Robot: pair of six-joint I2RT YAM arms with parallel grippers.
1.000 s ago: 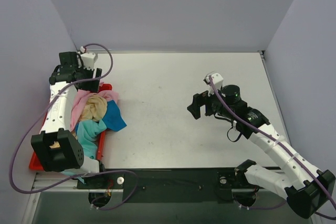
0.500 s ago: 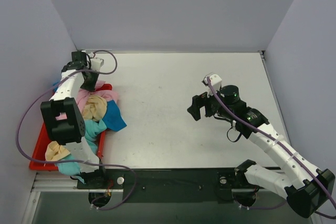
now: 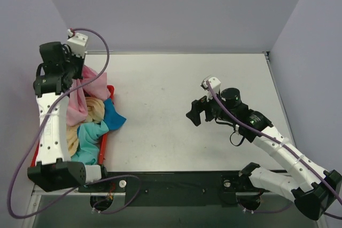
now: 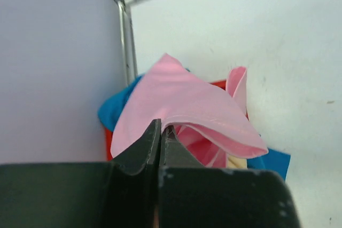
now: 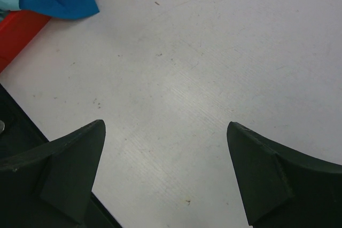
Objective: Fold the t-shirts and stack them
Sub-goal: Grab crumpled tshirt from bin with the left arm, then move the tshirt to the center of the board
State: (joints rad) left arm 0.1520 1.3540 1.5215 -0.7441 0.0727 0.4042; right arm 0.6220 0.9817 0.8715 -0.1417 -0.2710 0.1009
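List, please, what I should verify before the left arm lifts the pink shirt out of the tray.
1. Left jaws shut on the pink shirt: ok.
2. Only pink cloth between them: ok, in the wrist view.
3. Pink shirt free of the pile: not ok; its lower part lies in the red tray beside the cream shirt, blue shirt and teal shirt.
4. Right jaws open and empty over the table: ok.
5. Tray will stay put when the shirt is pulled: cannot tell.
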